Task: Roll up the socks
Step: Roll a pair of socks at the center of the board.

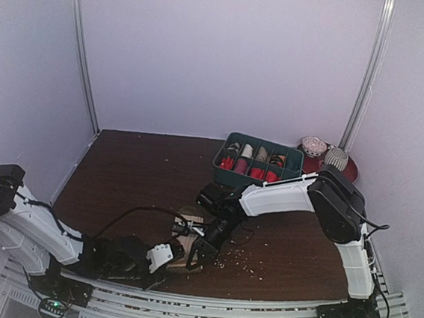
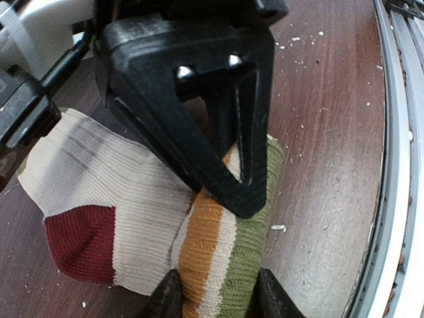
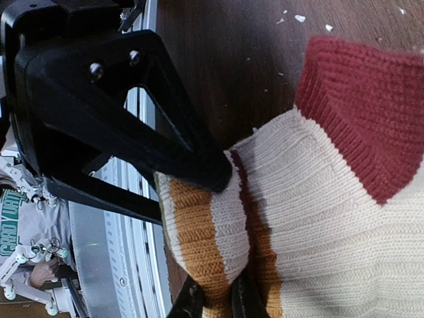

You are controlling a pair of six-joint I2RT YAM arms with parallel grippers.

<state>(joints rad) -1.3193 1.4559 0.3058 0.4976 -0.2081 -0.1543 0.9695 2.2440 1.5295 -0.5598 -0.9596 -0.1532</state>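
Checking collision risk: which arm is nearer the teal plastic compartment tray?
Right. The right arm reaches in front of the teal plastic compartment tray; the left arm lies at the near-left edge.

Your left arm [image 1: 40, 229] lies low, reaching right. Left gripper [image 1: 177, 252]: jaws part-spread either side of the striped sock [image 2: 212, 252]; grip unclear. Your right arm [image 1: 280, 196] folds over at a high elbow, reaching left. Right gripper [image 3: 216, 301]: pinched closed on that sock.

On the dark wooden table [image 1: 135, 174] we see a green divided bin [image 1: 229, 178] at the back, just right of centre, holding red and pale rolled bundles [image 1: 241, 165]. Just right of it, a red plate [image 1: 350, 171] carries two patterned balls [image 1: 313, 145]. Pale crumbs [image 1: 243, 261] are scattered nearer us.
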